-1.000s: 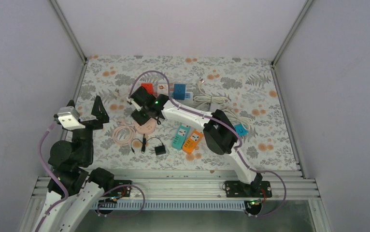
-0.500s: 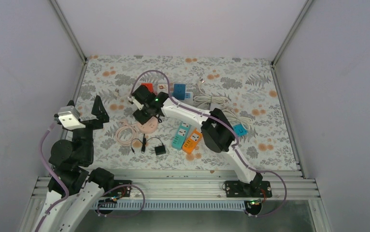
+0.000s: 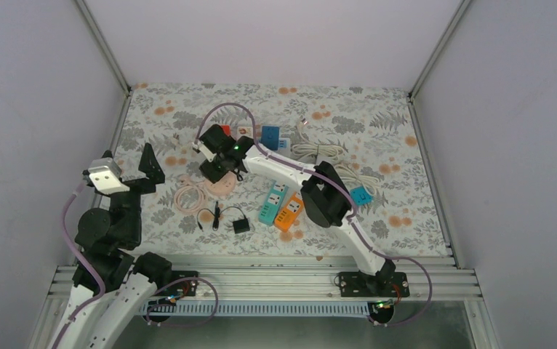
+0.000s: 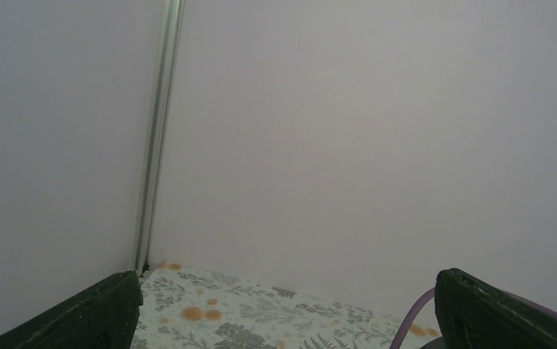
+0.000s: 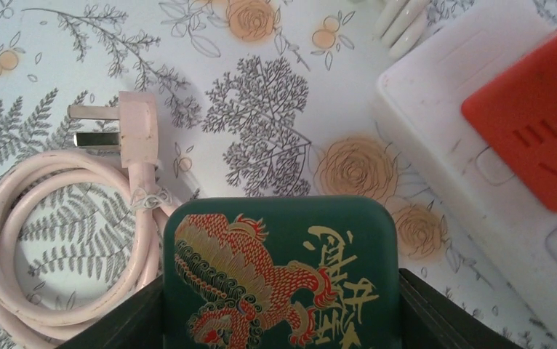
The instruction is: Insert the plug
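Note:
My right gripper (image 5: 281,291) is shut on a dark green block (image 5: 279,269) printed with a red and gold dragon; its fingers (image 5: 435,309) press both sides. It hangs just above the flowered mat. Ahead on the left lies a pink plug (image 5: 129,127), prongs pointing left, on a coiled pink cable (image 5: 14,240). At the right stands a red socket cube (image 5: 534,120) on a white base (image 5: 435,138). From above, the right gripper (image 3: 217,160) hovers left of the mat's centre and hides the green block. My left gripper (image 3: 126,166) is raised at the left, open and empty.
A blue socket cube (image 3: 270,137) stands at the back. Teal (image 3: 271,204) and orange (image 3: 289,211) power strips, a black adapter (image 3: 241,225) and a pink round hub (image 3: 221,187) lie in the middle. White cables (image 3: 326,156) are bundled on the right. Grey walls enclose the mat.
My right gripper has moved a little with the green block. The left arm has stayed still.

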Available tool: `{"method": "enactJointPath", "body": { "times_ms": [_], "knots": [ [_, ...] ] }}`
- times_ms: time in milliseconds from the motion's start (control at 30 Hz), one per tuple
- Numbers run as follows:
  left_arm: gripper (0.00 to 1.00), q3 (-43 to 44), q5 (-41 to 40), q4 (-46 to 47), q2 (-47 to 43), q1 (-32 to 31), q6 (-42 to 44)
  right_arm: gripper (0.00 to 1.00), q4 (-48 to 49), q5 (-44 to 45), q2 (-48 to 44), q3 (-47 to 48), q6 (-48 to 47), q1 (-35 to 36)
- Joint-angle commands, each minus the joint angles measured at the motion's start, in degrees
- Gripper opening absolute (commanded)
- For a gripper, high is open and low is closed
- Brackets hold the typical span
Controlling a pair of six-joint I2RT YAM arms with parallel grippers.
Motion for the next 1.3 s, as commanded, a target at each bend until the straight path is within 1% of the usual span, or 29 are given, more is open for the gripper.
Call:
{"method": "enactJointPath", "body": {
  "times_ms": [0, 200, 367, 433, 633, 767, 833, 867, 1000, 1067, 1100, 1200, 1267],
  "knots": [
    [1.00, 1.11, -0.97, -0.71, 0.58, 0.11, -0.36, 0.50, -8.10, 5.51, 8.62, -3.20, -2.70, -1.38],
    [1.00, 1.23, -1.73, -0.92, 1.09, 0.13, -0.10, 0.50, -9.39, -1.12, 9.66, -6.24, -7.07, -1.83],
    [1.00, 1.33, -2.17, -1.36, 1.16, 0.08, -0.02, 0.51, -11.69, 0.89, 12.06, -6.38, -8.59, -2.23],
    [1.00, 1.33, -2.16, -1.38, 1.32, 0.07, -0.03, 0.55, -11.98, 2.54, 12.78, -4.97, -7.72, -2.71],
    [1.00, 1.94, -1.60, -1.25, 2.50, 0.08, -0.35, 0.65, -7.40, 1.20, 9.30, -2.26, -5.42, -3.40],
    [1.00, 2.84, -0.89, -1.78, 3.66, 0.08, -1.01, 0.66, -5.19, 0.98, 7.09, 1.08, -4.97, -3.40],
    [1.00, 3.40, -0.58, -2.38, 4.13, 0.14, -1.57, 0.69, -3.07, 0.16, 4.98, 1.19, -4.67, -3.35],
    [1.00, 3.69, -0.39, -2.69, 4.31, 0.13, -1.92, 0.70, -2.12, -0.52, 4.05, 1.09, -4.63, -3.33],
    [1.00, 4.62, 0.48, -4.46, 4.76, 0.09, -3.52, 0.83, 2.08, -3.30, -0.22, -0.24, -4.57, -3.39],
    [1.00, 5.03, 0.91, -5.19, 5.02, 0.08, -4.05, 0.92, 3.53, -4.51, -2.45, -0.86, -4.23, -3.34],
    [1.00, 5.16, 1.21, -5.55, 5.25, 0.09, -4.21, 0.96, 4.17, -6.52, -3.66, -0.62, -4.04, -3.40],
    [1.00, 5.51, 1.71, -6.30, 5.70, 0.11, -4.67, 1.00, 7.34, -12.89, -8.89, -1.58, -3.22, -3.40],
    [1.00, 5.79, 1.88, -6.78, 5.98, 0.08, -4.88, 1.00, 9.72, -14.08, -12.87, -4.02, -2.53, -3.37]
  ]
}}
